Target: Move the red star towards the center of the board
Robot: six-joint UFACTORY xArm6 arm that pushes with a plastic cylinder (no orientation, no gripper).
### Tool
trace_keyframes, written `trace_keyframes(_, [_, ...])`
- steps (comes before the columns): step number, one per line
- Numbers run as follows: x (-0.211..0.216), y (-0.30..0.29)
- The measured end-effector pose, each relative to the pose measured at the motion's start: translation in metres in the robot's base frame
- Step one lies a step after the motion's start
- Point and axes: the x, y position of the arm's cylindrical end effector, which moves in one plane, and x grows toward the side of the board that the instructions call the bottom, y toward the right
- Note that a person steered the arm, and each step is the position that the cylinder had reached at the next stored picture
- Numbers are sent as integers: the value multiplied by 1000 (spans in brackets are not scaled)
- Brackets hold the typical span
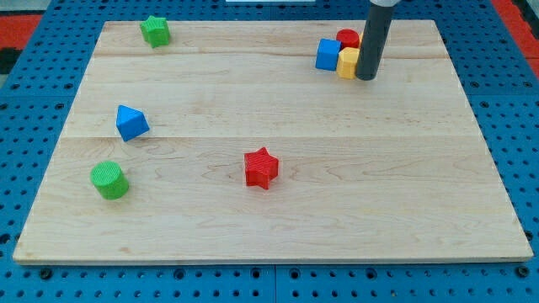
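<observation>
The red star point(261, 167) lies on the wooden board point(404, 168), a little below and left of the board's middle. My tip point(366, 78) stands near the view's top right, touching or just beside the right side of a yellow block point(347, 62). The tip is far from the red star, up and to the right of it.
A blue cube point(328, 54) and a red block point(348, 38) cluster with the yellow block. A green star point(155, 31) sits at the top left. A blue triangular block point(130, 122) and a green cylinder point(109, 179) sit at the left.
</observation>
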Motion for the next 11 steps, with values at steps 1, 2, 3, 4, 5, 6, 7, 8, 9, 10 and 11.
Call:
trace_keyframes(1, [-8,-4])
trace_keyframes(2, [58,-7])
trace_keyframes(3, [134,-24])
trace_keyframes(4, [199,-36])
trace_keyframes(5, [229,-62])
trace_keyframes(6, [229,-132])
trace_keyframes(7, [225,-189])
trace_keyframes(8, [191,-163])
trace_keyframes(9, [186,-113])
trace_keyframes(10, [156,-90])
trace_keyframes(11, [118,-88])
